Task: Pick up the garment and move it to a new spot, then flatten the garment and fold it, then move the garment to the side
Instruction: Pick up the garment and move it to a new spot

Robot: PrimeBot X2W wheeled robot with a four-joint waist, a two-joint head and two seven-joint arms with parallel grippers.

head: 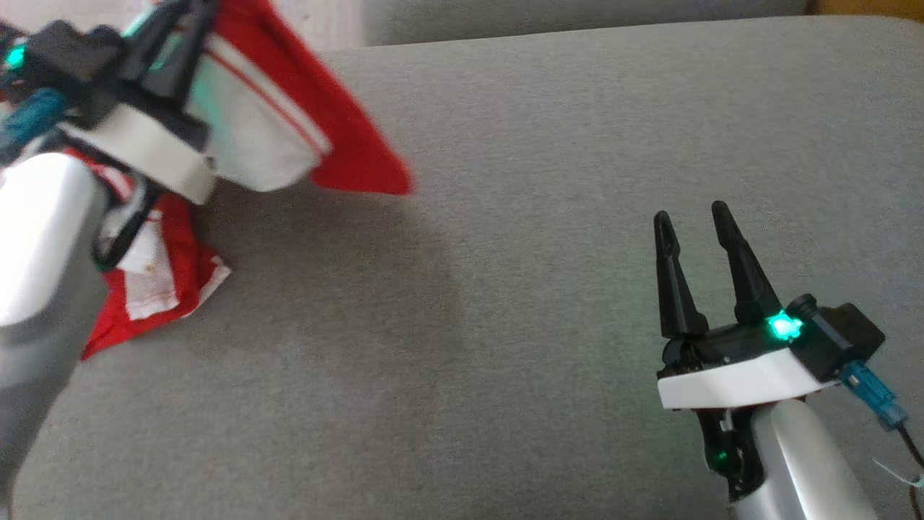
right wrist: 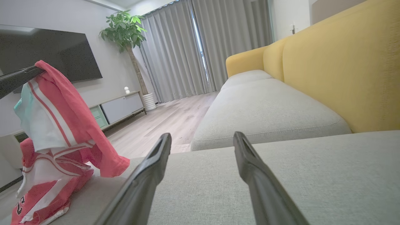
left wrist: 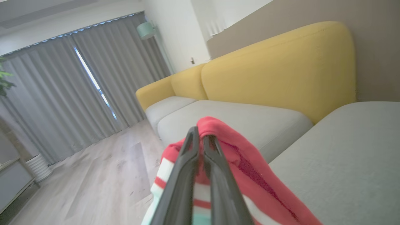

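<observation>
The garment [head: 289,108] is a red and white sports shirt. It hangs lifted at the upper left of the head view. Another red and white garment rests bunched on the grey seat cushion [head: 505,289] near the cushion's left edge. My left gripper [head: 189,14] is shut on a red fold of the garment [left wrist: 228,150], its two dark fingers [left wrist: 187,162] pressed together. In the right wrist view the garment [right wrist: 59,125] drapes down from those fingers. My right gripper [head: 693,217] hovers open over the cushion's right side, fingers [right wrist: 156,162] spread with nothing between them.
A yellow backrest [right wrist: 337,62] runs behind the grey cushions, and a second cushion [right wrist: 265,109] lies farther along. Wooden floor [right wrist: 162,122], a low cabinet [right wrist: 122,107], a wall screen [right wrist: 47,56], a potted plant [right wrist: 125,28] and grey curtains [left wrist: 78,87] lie beyond the cushion's left edge.
</observation>
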